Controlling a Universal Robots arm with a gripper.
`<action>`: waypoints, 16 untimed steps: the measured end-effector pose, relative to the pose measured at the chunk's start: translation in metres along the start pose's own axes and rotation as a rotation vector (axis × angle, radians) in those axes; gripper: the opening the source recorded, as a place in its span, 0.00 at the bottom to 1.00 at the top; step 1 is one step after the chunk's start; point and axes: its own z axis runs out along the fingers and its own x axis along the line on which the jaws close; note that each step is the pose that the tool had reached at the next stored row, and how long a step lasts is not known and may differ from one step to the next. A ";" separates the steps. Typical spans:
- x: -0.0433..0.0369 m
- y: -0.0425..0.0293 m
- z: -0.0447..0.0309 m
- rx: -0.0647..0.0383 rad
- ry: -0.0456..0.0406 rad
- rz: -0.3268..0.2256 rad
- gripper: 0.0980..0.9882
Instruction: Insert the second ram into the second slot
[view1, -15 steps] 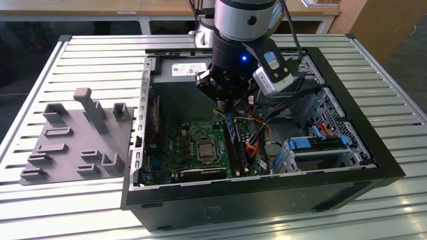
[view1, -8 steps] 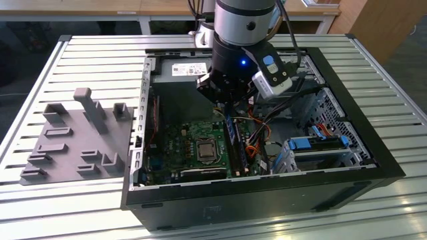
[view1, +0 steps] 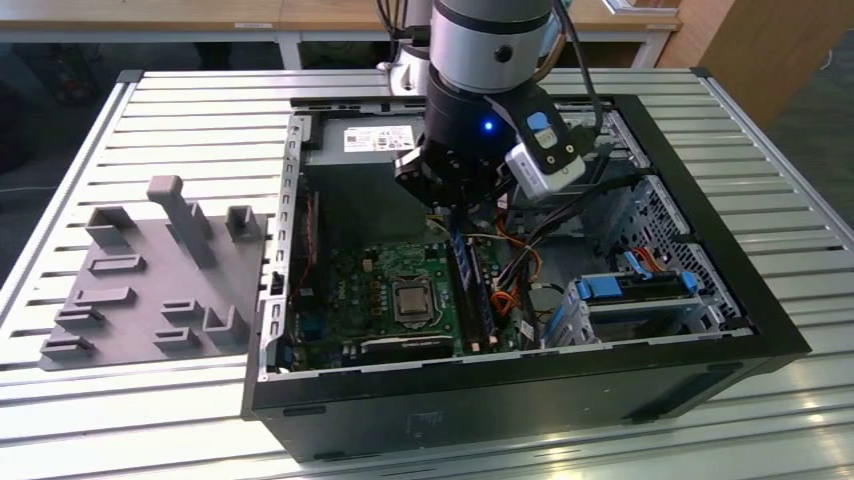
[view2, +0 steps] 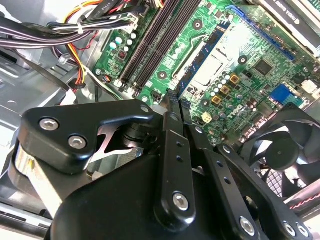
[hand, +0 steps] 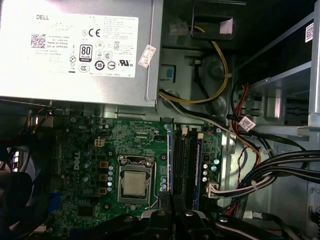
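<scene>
Exterior view: an open black steel computer case (view1: 534, 390) has a grey plastic fixture plate (view1: 147, 290) at its nine o'clock. Inside, on the green motherboard (view1: 354, 285), the second ram (view1: 470, 285), a long thin blue circuit-board stick, stands on edge at three o'clock of the square silver processor socket (view1: 407, 300). The black gripper (view1: 447, 213) hangs at the stick's twelve o'clock end; its jaws are almost together. Beyond sits a grey metal power supply box (view1: 334, 150).
</scene>
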 end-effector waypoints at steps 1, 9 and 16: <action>0.0000 0.0000 0.0001 0.000 0.0000 0.001 0.04; 0.0000 0.0000 0.0022 0.000 0.0000 0.002 0.04; 0.0000 -0.0001 0.0036 0.000 0.0000 0.002 0.04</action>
